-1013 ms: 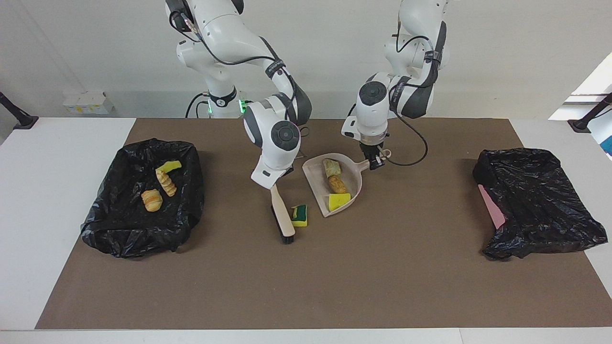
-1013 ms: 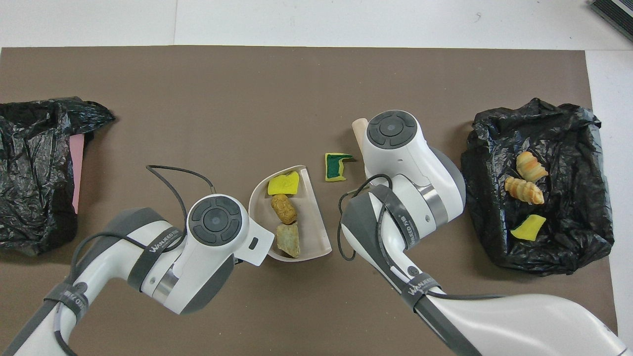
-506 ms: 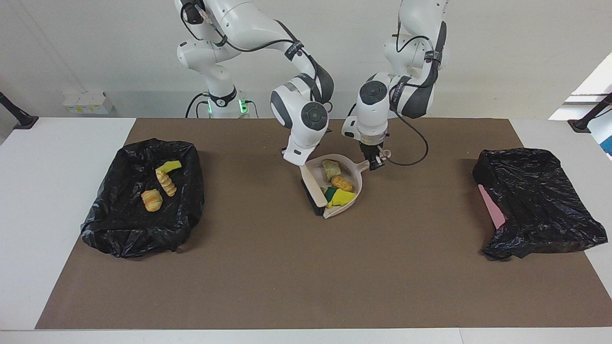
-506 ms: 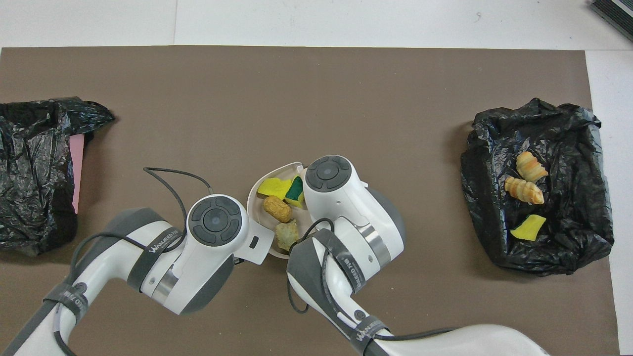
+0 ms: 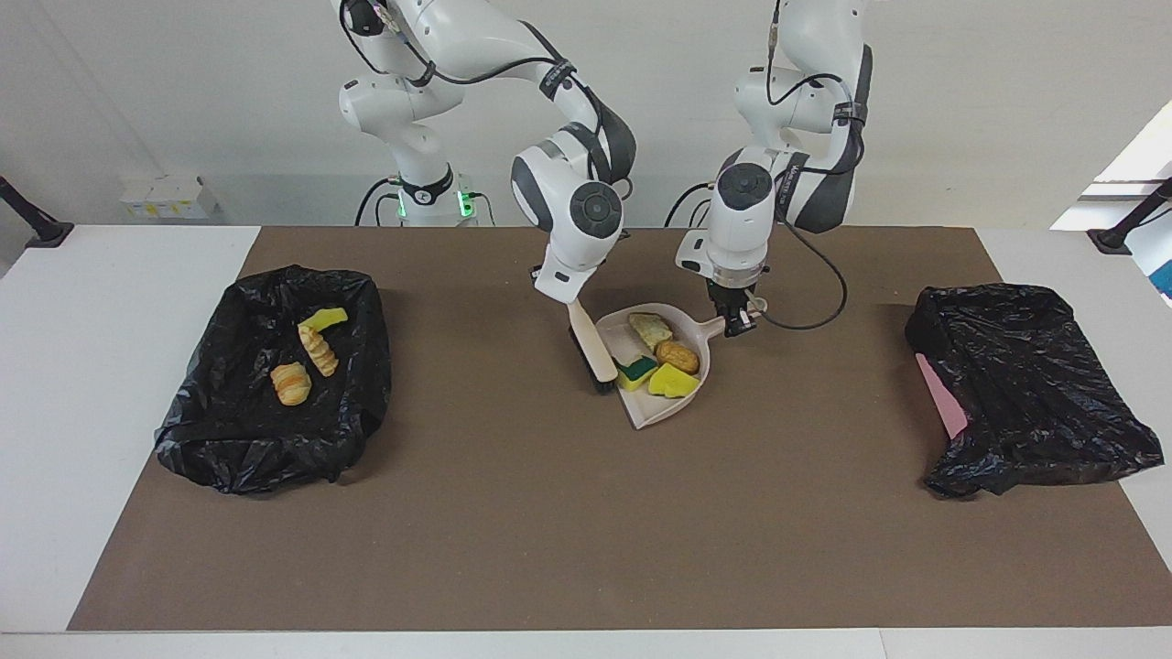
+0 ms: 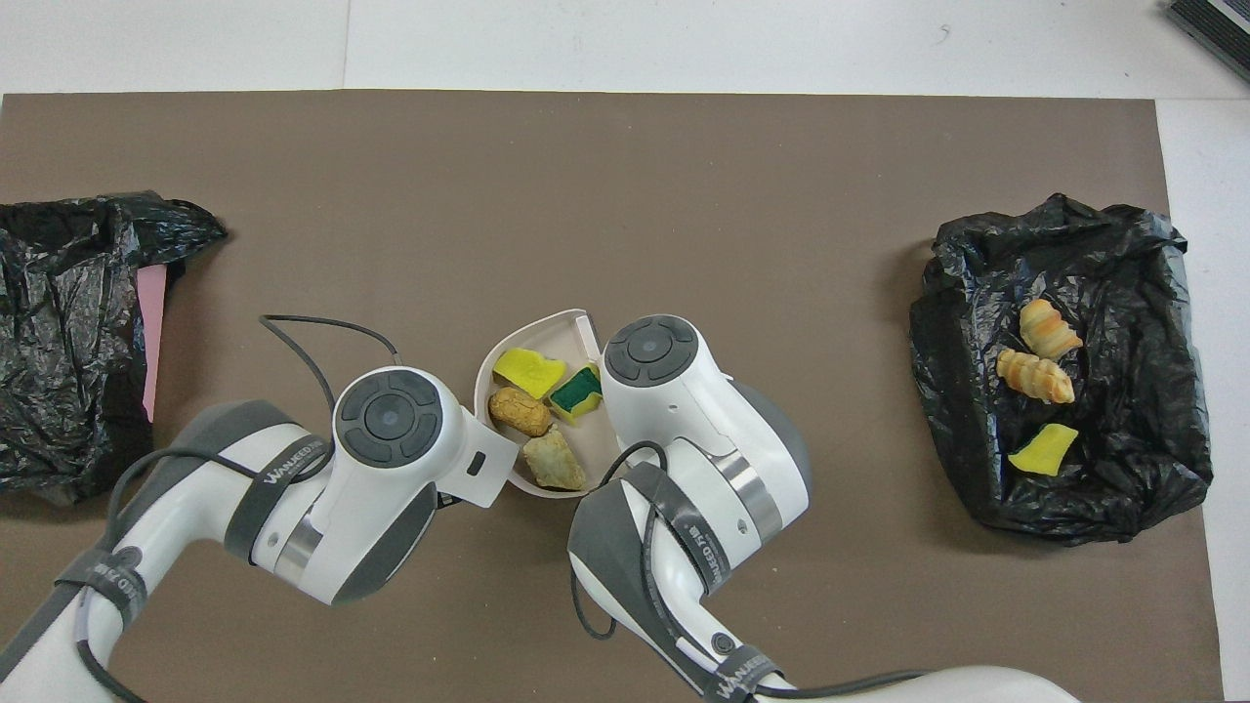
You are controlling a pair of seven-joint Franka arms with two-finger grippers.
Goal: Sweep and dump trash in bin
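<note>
Insp. notes, mid-table. Left gripper [image 5: 738,320] was clamped shut on the handle of the beige dustpan [image 5: 673,407], which sat at the centre of the brown mat [image 5: 568,531]. Right gripper [image 5: 569,302] was closed on the handle of the brush [image 5: 593,352]; brush stood tilted, bristle end down at the pan's open edge, on the side toward the right arm's end of the table.

Trash in pan, 4 pcs, all bunched together: green-and-yellow sponge [image 5: 635,371] nearest the brush, yellow sponge pc [image 5: 675,381] beside it, golden bread lump [image 5: 678,355] touching both, tan crusty lump [image 5: 652,329] nearest the robots, close to the handle.

Trash already binned, 3 pcs, in the black-bagged bin [image 5: 229,439] toward the right arm's end: yellow sponge scrap [image 5: 323,318], croissant-like pc [image 5: 319,351], second bread pc [image 5: 291,383]. Pcs lay apart from one another except croissant and second bread pc, which nearly touched.

Second black bag [image 5: 1025,403] w/ pink edge showing lay toward the left arm's end.
</note>
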